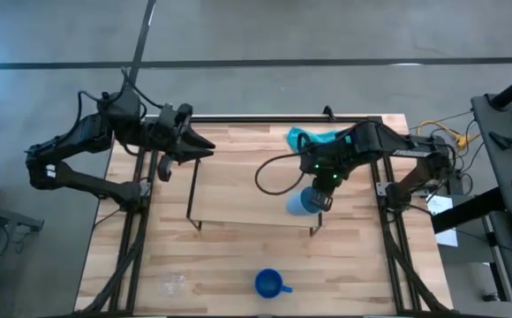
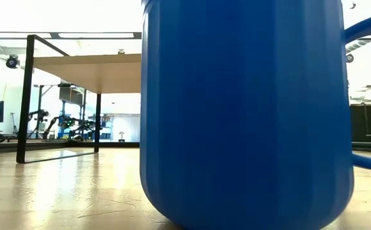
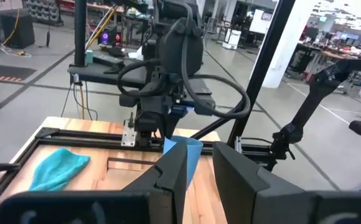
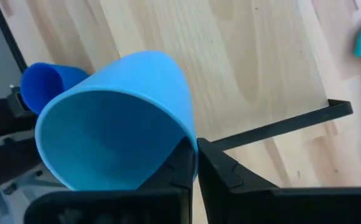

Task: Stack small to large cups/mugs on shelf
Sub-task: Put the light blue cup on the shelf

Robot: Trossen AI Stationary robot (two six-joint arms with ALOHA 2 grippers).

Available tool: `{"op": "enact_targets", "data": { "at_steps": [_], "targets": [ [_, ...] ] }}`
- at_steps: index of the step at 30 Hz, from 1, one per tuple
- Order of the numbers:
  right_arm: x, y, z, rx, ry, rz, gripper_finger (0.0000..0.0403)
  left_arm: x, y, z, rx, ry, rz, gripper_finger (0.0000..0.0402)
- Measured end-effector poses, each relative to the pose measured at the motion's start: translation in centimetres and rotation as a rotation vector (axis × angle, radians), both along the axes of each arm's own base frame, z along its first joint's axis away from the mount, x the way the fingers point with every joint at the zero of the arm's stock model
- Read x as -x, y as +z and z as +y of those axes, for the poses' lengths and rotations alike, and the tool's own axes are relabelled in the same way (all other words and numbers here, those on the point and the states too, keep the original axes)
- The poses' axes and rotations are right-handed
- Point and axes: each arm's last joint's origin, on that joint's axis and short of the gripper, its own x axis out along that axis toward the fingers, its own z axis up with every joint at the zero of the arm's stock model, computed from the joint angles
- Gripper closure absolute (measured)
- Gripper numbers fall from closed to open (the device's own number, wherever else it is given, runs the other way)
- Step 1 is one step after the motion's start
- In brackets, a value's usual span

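My right gripper [image 1: 320, 196] is shut on the light blue handleless cup [image 1: 301, 202] above the right end of the light-wood shelf [image 1: 247, 185]. The cup [image 4: 115, 118] is about upright. The dark blue handled mug [image 1: 271, 283] stands on its base near the table's near edge and fills the low view [image 2: 246, 115]. The clear glass mug [image 1: 173, 284] stands to its left. My left gripper [image 1: 201, 146] is moving, slightly open, at the shelf's far left end, and its fingers [image 3: 171, 177] touch nothing. My right gripper pinches the light blue cup's wall at the rim [image 4: 192, 144] between its two fingers. One finger seems to be inside the cup and one outside. It comes from above, slanting from the table's right. The cup is lifted clear, about upright with its mouth toward the wrist camera.
A teal cloth [image 1: 313, 137] lies on the table behind the shelf's right end. The shelf's black wire legs [image 1: 192, 194] stand at both ends. The large black metal frame [image 1: 137, 230] runs along the table's sides. Bare wood lies between the shelf and the near mugs.
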Motion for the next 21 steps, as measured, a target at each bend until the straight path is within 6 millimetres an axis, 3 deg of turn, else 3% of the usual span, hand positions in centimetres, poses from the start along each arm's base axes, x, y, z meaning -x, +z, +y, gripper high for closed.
{"op": "enact_targets", "data": {
  "at_steps": [12,21],
  "targets": [
    [0.0,-0.1,-0.8,0.033,0.011,-0.001,0.0394,-5.0,-3.1,0.8,0.009,-0.001,0.159,0.0338],
    [0.1,0.0,-1.0,0.053,0.015,-0.007,0.0394,-10.5,-6.3,1.4,0.012,-0.013,0.251,0.0338]
  ]
}}
